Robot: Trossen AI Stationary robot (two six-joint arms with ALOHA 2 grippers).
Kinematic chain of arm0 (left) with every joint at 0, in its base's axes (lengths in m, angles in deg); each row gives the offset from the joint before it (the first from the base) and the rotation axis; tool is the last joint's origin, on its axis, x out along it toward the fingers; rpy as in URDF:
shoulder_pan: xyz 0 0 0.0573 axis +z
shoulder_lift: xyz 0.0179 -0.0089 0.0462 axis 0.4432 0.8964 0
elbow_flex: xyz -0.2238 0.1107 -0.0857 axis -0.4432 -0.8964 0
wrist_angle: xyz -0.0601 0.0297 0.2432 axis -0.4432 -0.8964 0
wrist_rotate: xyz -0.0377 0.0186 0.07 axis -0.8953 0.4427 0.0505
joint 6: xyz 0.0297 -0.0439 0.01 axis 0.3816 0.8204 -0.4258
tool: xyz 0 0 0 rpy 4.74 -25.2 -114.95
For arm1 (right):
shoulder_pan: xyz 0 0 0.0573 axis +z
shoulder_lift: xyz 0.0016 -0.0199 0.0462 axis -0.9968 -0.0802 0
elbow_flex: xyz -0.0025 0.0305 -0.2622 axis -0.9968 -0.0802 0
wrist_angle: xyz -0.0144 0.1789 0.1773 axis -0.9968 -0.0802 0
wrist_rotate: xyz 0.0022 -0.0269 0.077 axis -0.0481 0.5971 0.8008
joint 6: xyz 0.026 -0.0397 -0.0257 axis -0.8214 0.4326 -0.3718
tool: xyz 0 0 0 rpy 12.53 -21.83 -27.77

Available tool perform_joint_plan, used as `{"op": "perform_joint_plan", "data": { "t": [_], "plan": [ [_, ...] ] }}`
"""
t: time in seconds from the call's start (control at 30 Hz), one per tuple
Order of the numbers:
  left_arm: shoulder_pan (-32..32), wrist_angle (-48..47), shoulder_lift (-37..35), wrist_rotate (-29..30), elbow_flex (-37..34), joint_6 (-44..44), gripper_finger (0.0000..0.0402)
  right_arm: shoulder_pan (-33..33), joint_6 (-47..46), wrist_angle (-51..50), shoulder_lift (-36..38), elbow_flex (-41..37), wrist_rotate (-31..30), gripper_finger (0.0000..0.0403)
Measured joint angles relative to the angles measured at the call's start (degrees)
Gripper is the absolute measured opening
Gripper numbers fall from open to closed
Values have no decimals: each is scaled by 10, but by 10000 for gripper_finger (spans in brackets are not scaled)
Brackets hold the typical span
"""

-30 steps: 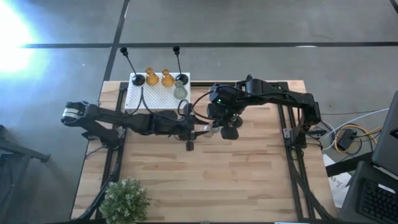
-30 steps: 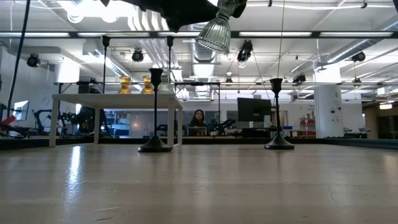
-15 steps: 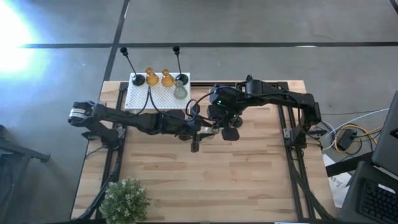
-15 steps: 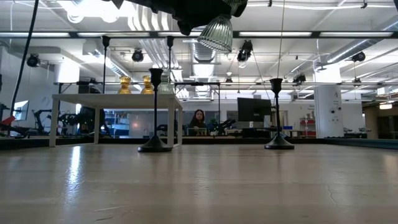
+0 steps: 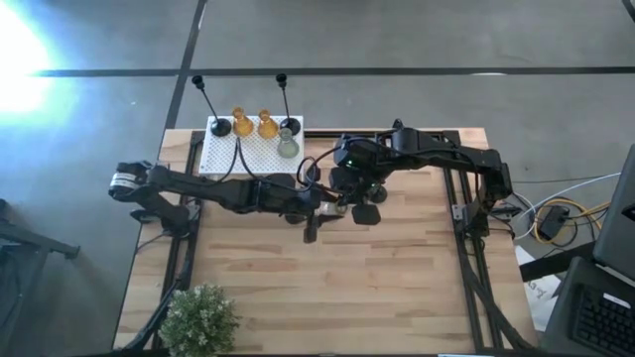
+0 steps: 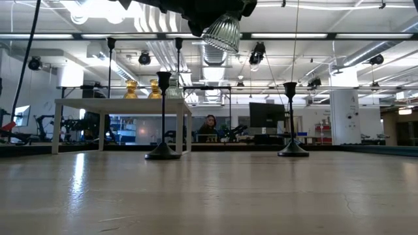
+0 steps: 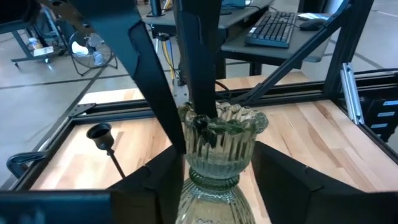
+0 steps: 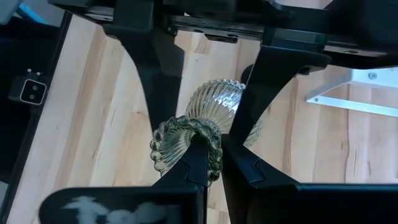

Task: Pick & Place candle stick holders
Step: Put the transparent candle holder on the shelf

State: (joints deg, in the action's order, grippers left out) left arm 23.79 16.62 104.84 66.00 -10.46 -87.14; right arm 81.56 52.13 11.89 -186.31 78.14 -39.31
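While both grippers are gripping the green holder mid-air above the worktop, one should be releasing only once the other's jaws are holding firm.

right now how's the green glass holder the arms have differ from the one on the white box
The green holder in the grippers hangs in the air over the middle of the table, tilted, pinched at its rim by the right gripper and flanked by the left gripper. The green holder on the white box stands upright, untouched, beside the amber holders. Both are pale green ribbed glass.
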Motion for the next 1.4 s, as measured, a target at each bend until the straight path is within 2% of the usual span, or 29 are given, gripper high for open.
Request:
{"op": "perform_joint_plan", "data": {
  "t": [0.13,0.23,0.37,0.6,0.8,1.1,1.4],
  "plan": [
    [0,-3,0,-2,0,-8,212,0,0,1,0,0,0,14],
    [1,-3,0,-3,0,-9,212,0,0,3,0,0,0,14],
    [3,-3,1,-3,0,-10,194,0,2,4,0,0,2,14],
    [8,-7,1,-6,1,-10,136,0,2,2,0,0,7,14],
    [8,-7,1,-5,1,-2,130,1,2,3,0,0,6,17],
    [8,-18,1,-1,0,10,130,2,-23,13,1,4,-13,95],
    [9,-37,-21,13,-1,-13,130,2,-36,-36,23,8,-92,182]
  ]
}}
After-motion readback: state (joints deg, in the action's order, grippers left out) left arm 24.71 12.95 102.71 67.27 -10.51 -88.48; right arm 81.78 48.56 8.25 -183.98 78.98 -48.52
